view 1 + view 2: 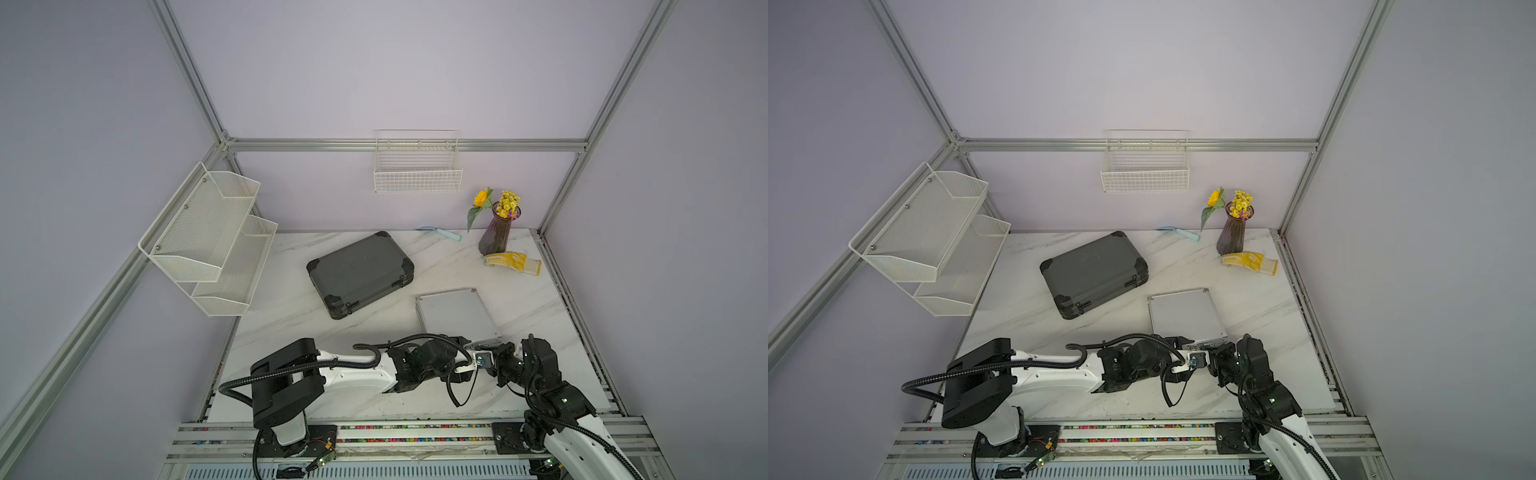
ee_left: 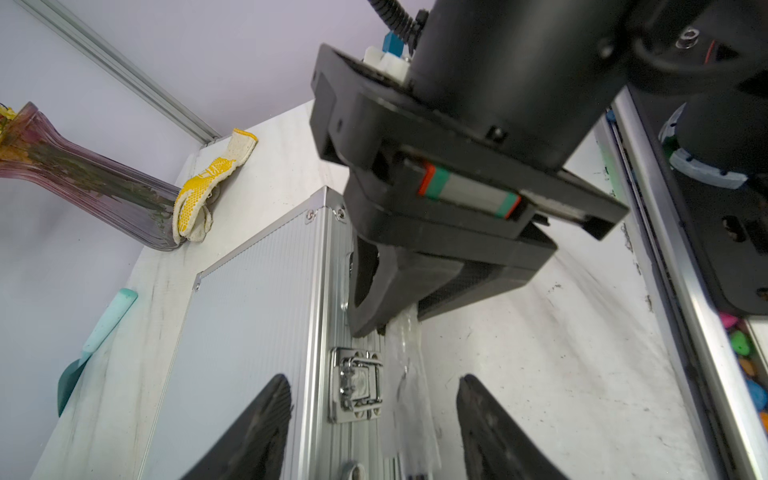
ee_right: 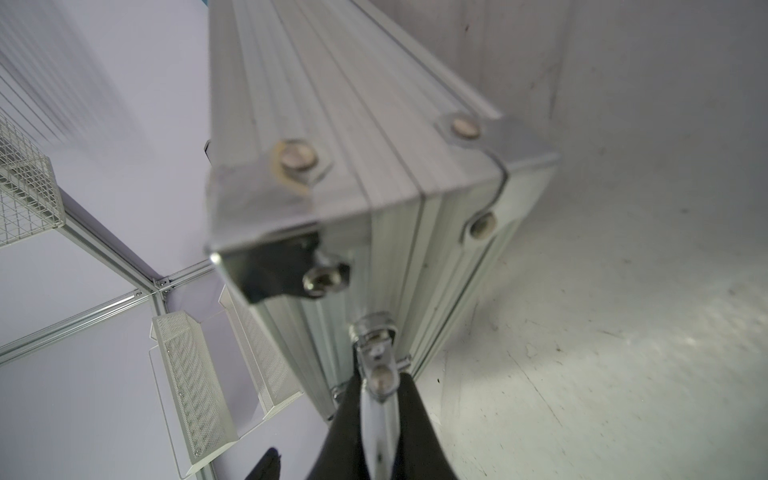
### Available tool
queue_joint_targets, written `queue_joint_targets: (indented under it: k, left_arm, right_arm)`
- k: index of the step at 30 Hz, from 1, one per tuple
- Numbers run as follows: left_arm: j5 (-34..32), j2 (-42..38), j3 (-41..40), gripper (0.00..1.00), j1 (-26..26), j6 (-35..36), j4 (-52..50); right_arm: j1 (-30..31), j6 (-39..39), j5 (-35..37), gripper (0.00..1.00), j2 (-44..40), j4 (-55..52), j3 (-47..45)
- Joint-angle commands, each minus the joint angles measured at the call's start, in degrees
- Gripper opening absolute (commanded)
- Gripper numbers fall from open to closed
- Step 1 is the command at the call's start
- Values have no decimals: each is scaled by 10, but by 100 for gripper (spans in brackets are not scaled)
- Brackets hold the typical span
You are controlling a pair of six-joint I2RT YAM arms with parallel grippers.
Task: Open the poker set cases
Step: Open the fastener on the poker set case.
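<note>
The silver case [image 1: 455, 316] lies shut near the front right of the table [image 1: 291, 324]. The dark grey case [image 1: 359, 274] lies closed further back, toward the middle and only a small gap from it. At the silver case's near edge, the right gripper [image 3: 380, 384] is clamped on the chrome handle [image 3: 378, 419]. The left gripper [image 2: 374, 424] has its jaws spread wide to either side of a latch [image 2: 356, 384], holding nothing.
</note>
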Motion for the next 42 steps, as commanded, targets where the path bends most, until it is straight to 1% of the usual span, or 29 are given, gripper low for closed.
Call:
queue_joint_targets:
  k: [1, 7, 14, 21, 29, 33, 42]
  left_arm:
    - [-4, 16, 32, 64, -3, 22, 0]
    - [-10, 28, 32, 63, -4, 18, -6]
    - [-54, 47, 47, 63, -8, 12, -8]
    - [-39, 59, 54, 62, -14, 26, -32]
    - [-28, 69, 60, 60, -15, 34, -93]
    - [-31, 71, 59, 58, -14, 34, -104]
    - [-33, 69, 59, 48, -14, 39, -108]
  right_arm:
    - [1, 20, 13, 0, -14, 35, 25]
    - [1, 20, 10, 0, -16, 34, 22]
    - [1, 15, 9, 0, -17, 33, 16]
    - [1, 16, 10, 0, -24, 29, 17]
    - [1, 16, 14, 0, -26, 24, 24]
    - [2, 15, 14, 0, -25, 22, 28]
    - [1, 14, 16, 0, -28, 18, 31]
